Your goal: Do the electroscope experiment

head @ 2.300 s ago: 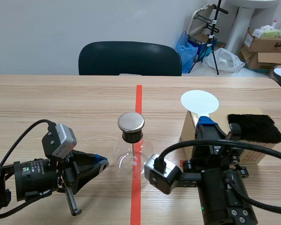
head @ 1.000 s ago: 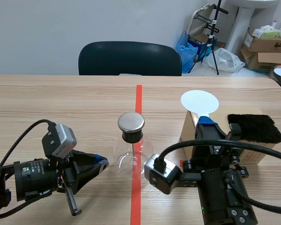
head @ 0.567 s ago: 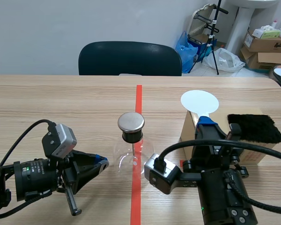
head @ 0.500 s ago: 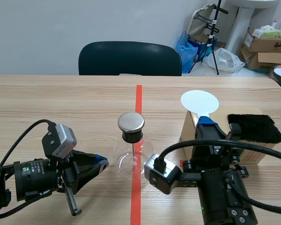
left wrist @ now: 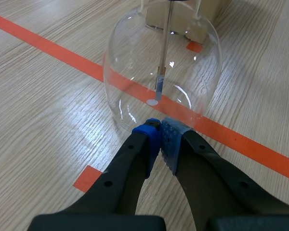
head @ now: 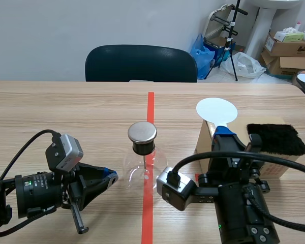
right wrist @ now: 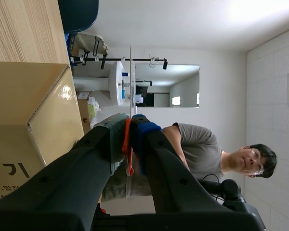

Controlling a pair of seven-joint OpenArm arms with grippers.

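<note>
"Where's the electroscope sitting?"

"I've got the clear glass electroscope flask with a round metal cap (head: 141, 168) standing upright on the light wooden counter (head: 66, 112). It's right over the orange-red tape line and between my two arms."

"And your left hand?"

"My left hand (left wrist: 160, 132) lies low beside the flask. Its blue pads are pressed together with nothing between them, and the tips are just short of the glass base. I can't tell whether they touch it."

"The right one?"

"My right hand (head: 224, 133) is clamped on a thin white round disc (head: 216, 110) by its orange handle (right wrist: 128, 142). The disc lies flat ahead of the fingers. Right behind it is a brown cardboard box (head: 287, 165) with a black furry cloth (head: 274, 138) lying on top."
</note>
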